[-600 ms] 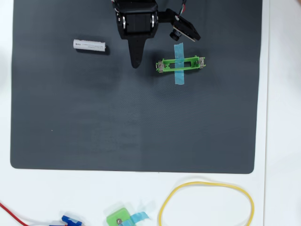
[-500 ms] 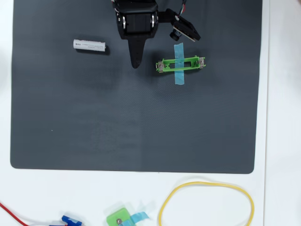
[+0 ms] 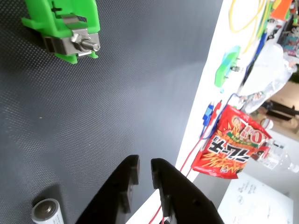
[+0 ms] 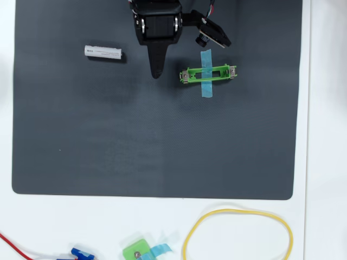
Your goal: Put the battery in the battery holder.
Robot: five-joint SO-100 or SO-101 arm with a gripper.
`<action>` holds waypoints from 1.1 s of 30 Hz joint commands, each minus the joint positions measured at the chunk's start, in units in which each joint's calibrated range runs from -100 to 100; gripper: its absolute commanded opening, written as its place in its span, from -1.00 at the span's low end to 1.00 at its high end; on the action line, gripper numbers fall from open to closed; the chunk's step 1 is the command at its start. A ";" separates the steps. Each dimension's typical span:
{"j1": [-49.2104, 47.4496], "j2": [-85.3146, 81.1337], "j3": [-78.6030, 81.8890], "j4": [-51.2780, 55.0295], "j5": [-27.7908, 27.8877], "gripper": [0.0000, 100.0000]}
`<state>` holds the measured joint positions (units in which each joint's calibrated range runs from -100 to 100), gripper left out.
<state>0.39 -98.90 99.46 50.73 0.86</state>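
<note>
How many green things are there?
2. The battery holder lies on the dark mat, taped down. A smaller green piece sits on the white table below the mat.

The arm is mostly black. In the wrist view its end effector [image 3: 144, 169] shows as two matte black fingers, broad at the base and narrowing to rounded tips, with stepped ridges on their inner faces. From overhead the end effector [image 4: 156, 72] tapers to one dark point below a boxy black housing – two round silver fittings sit on that housing, and a small black camera block [image 4: 212, 32] juts off beside it
</note>
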 commanded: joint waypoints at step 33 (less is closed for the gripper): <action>27.68 76.51 -56.90 19.11 15.84 -0.80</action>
<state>26.56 -22.75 45.28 70.54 16.66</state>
